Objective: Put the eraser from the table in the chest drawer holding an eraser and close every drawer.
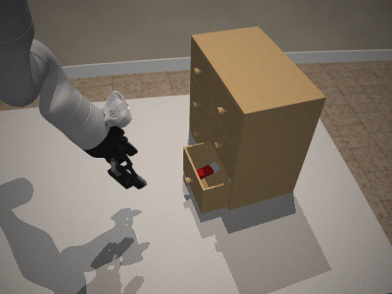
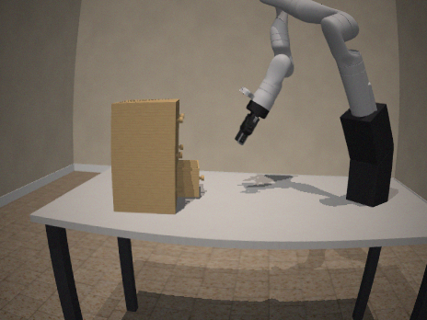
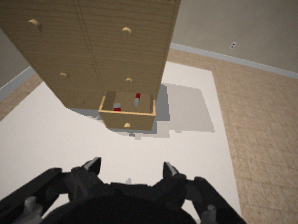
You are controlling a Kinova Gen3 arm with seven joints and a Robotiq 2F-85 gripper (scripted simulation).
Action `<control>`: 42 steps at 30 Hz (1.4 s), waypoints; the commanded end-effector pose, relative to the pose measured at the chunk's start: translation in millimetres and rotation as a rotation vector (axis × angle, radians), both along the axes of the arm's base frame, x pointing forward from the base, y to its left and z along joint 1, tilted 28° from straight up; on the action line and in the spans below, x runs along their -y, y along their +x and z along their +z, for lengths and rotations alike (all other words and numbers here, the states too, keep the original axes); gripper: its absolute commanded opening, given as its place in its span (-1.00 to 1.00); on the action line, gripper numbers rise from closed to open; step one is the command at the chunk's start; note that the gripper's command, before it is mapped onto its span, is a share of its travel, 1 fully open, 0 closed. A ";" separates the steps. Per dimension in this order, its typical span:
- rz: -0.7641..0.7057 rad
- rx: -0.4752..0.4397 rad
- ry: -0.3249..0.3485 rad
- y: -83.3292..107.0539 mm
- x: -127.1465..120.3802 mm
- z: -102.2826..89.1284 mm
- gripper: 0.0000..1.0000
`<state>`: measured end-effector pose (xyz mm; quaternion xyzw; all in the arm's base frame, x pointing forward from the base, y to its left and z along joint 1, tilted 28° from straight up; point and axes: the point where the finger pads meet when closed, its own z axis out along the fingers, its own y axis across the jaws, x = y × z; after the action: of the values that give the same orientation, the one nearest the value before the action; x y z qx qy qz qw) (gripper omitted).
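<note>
Ahead of the spread, empty tool (image 3: 131,172) stands the chest (image 3: 95,45) on the surface (image 3: 60,145); its bottom drawer (image 3: 127,118) is out, a red piece (image 3: 117,108) inside.

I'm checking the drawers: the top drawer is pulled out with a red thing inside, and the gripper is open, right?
Not quite. It is a bottom drawer of the chest that is pulled out, as the top view shows. The red thing is inside it, and the gripper is open.
</note>
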<state>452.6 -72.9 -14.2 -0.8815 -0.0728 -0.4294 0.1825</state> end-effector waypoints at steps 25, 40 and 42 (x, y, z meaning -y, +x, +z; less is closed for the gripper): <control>0.074 -0.229 -0.098 0.9 6.3 15.7 1.00; 0.098 -0.314 -0.122 -0.8 6.6 18.6 1.00; 0.099 -0.323 -0.127 -0.5 7.5 19.1 1.00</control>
<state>448.9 -78.7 1.8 -0.9436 -0.1093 -0.2677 0.1615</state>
